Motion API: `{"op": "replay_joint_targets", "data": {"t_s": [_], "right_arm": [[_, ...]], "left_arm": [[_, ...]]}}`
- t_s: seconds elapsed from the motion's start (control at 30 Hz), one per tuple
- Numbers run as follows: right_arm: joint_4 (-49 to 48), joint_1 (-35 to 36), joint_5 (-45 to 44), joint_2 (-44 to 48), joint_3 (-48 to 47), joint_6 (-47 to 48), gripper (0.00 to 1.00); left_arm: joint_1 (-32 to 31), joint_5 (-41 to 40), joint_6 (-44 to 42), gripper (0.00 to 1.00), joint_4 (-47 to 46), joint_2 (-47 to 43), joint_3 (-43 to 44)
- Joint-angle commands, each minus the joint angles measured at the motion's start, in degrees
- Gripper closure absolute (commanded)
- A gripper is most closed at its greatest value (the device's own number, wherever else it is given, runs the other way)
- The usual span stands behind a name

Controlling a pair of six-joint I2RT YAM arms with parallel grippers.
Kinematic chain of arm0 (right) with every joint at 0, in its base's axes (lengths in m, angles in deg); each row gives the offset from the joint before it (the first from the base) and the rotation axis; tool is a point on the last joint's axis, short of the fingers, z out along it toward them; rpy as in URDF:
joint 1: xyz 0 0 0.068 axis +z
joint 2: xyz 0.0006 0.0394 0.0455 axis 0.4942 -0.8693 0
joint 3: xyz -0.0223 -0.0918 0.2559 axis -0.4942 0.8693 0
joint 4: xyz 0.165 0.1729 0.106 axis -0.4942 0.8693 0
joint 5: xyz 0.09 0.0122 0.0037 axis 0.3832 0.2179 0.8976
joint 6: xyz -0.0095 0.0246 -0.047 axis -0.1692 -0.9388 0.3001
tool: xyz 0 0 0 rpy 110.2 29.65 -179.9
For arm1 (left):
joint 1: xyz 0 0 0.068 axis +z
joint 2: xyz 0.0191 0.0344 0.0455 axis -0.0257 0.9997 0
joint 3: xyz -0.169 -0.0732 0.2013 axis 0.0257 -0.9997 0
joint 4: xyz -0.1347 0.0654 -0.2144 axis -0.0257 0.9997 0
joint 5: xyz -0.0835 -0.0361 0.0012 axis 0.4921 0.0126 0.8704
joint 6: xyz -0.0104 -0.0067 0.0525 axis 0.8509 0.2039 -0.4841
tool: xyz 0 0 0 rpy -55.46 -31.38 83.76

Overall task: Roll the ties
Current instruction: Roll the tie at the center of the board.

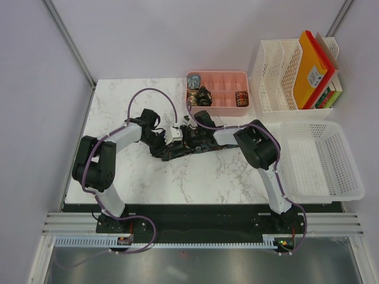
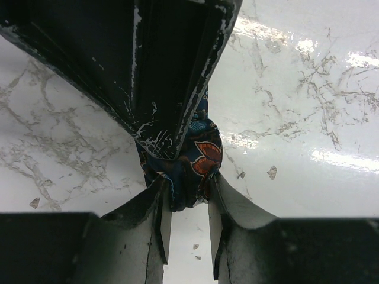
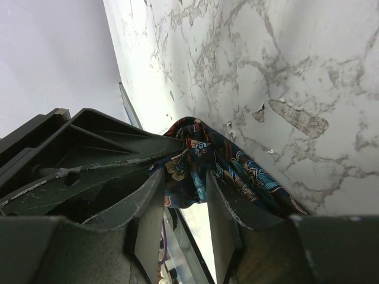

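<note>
A dark navy tie (image 1: 177, 149) with orange, blue and yellow floral print lies stretched across the middle of the marble table. My left gripper (image 1: 175, 134) is shut on a bunched part of the tie (image 2: 189, 165), pinched between its fingertips just above the table. My right gripper (image 1: 190, 124) meets it from the right and is partly open around the same tie (image 3: 195, 171), with fabric trailing down to the right. Rolled ties (image 1: 203, 94) sit in the pink compartment tray (image 1: 218, 105) behind.
A white file rack (image 1: 278, 74) holding orange and red folders stands at the back right. A white mesh basket (image 1: 320, 160) sits at the right. The other gripper's dark body fills the upper part of the left wrist view and the left side of the right one.
</note>
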State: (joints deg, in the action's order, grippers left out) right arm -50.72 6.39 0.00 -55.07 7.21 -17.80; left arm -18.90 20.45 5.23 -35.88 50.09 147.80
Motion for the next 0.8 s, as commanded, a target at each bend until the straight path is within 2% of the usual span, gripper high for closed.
{"op": "replay_joint_targets", "data": {"t_s": [0.0,0.17,0.27,0.37,0.53,0.77], "right_arm": [[-4.9,1.3,2.7,2.5,1.0,-1.7,0.57],[-10.6,1.3,3.1,4.0,4.3,-5.2,0.58],[-21.2,1.3,2.8,4.5,8.6,-10.9,0.6],[-26.6,1.3,3.0,3.9,11.0,-15.3,0.6],[-26.3,1.4,2.6,3.8,10.4,-14.2,0.59],[-19.4,2.0,1.5,2.6,8.2,-10.4,0.58]], "left_arm": [[-0.6,-1.3,-2.0,0.67,1.9,2.8,-0.7],[-0.6,-1.1,-2.0,0.67,2.0,2.9,-0.7],[-0.6,-1.1,-1.8,0.67,2.1,3.1,-0.6],[-0.6,-1.0,-1.5,0.67,2.1,3.2,-0.5],[-0.6,-0.9,-1.6,0.67,2.0,3.1,-0.7],[-0.6,-1.0,-1.5,0.67,2.1,3.2,-0.2]]}}
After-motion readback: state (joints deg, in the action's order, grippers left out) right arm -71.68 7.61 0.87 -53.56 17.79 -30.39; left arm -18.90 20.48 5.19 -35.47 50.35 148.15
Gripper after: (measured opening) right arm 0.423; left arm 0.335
